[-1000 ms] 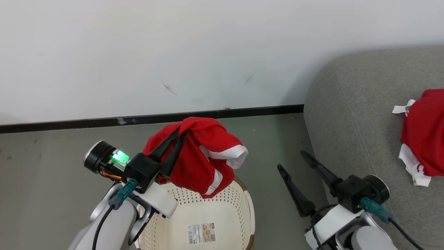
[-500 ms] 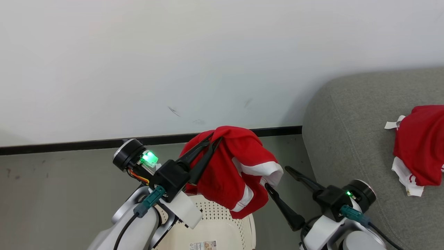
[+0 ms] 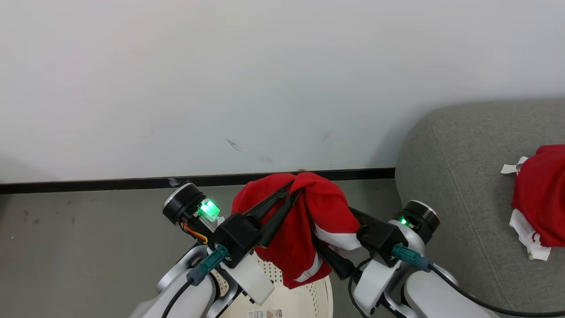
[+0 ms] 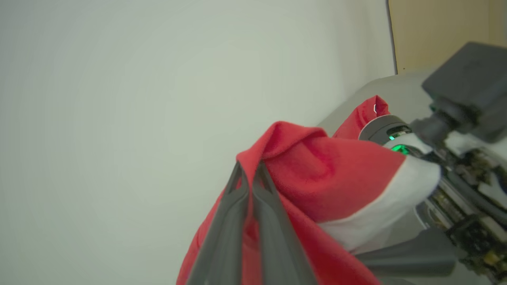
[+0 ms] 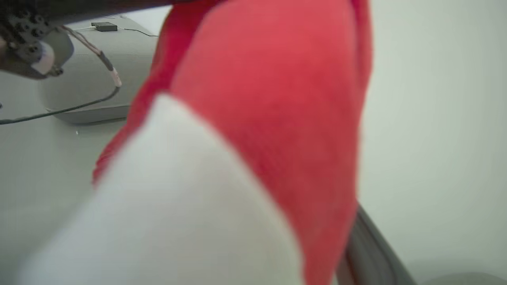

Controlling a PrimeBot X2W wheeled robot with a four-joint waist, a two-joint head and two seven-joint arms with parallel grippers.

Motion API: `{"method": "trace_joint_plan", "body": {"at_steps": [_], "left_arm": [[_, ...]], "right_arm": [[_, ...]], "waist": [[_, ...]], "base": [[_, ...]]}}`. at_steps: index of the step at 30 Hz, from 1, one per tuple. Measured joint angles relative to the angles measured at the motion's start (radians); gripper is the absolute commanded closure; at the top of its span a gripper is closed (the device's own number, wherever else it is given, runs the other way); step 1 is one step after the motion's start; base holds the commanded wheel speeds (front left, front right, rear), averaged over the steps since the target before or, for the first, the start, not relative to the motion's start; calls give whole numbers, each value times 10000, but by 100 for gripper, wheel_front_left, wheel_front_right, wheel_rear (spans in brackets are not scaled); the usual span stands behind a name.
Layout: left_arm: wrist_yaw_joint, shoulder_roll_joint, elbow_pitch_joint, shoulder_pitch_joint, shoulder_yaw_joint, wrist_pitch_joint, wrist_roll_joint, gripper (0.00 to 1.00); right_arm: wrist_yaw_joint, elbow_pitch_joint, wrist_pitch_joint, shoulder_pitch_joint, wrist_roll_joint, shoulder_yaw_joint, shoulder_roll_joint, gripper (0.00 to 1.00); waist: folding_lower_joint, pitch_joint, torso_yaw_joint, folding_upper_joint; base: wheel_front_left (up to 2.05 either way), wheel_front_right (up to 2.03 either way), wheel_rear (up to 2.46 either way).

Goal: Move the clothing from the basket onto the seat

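My left gripper is shut on a red garment with white trim, part of the clothing, and holds it up above the far rim of the cream basket. In the left wrist view the shut fingers pinch a fold of the red garment. My right gripper is open, its dark fingers spread on either side of the cloth's white-trimmed hanging part, which fills the right wrist view. A second red garment lies on the grey seat.
A white wall with a black skirting strip runs close behind the basket. Grey floor lies to the left. The seat's rounded corner stands just right of my right arm.
The camera has shifted. My left gripper has carried the red garment up and to the right. The right gripper has swung left, and its open fingers now straddle the hanging cloth.
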Motion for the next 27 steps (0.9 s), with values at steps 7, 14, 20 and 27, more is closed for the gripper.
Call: {"method": "trace_joint_plan", "body": {"at_steps": [7, 14, 20, 27], "left_arm": [[0, 12, -36, 408, -23, 182, -339, 100], [36, 52, -6, 901, 328, 245, -629, 100], [199, 19, 104, 1332, 541, 232, -941, 23], [382, -38, 130, 1661, 754, -36, -1141, 0]], "right_arm": [[0, 209, 0, -192, 205, 253, 132, 100], [0, 242, 0, -189, 508, 19, 151, 100], [8, 221, 0, -147, 627, -633, 56, 100], [77, 196, 0, 145, 702, -1386, -207, 100]], "waist": [[0, -31, 158, 0], [0, -43, 121, 0], [0, -42, -6, 0], [0, -38, -204, 0]], "base": [[0, 0, 0], [0, 0, 0], [0, 0, 0], [0, 0, 0]]}}
